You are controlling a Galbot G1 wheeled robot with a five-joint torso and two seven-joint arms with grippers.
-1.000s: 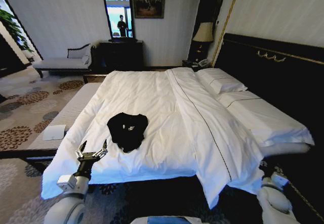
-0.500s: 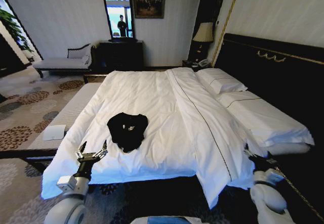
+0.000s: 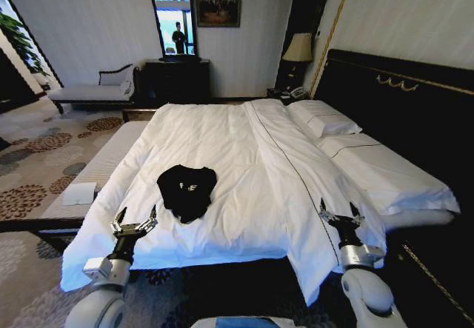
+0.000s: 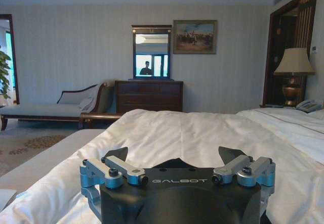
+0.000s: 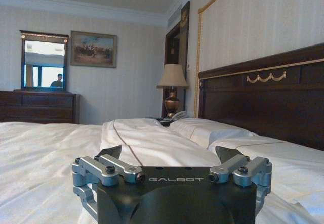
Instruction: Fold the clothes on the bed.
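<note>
On the bed's [image 3: 244,195] near edge, the right gripper [image 3: 340,215] has come up, wide open, empty. The left gripper [image 3: 134,221] waits open too. The shirt [image 3: 187,187] is still unfolded.

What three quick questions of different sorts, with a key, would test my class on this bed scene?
1. True or false: the T-shirt is held by the left gripper.
2. The right gripper is: A open, B shut on the duvet.
3. Fill in: beside the headboard stands a ____.

Key: 1 false, it lies on the bed, untouched; 2 A; 3 lamp.
</note>
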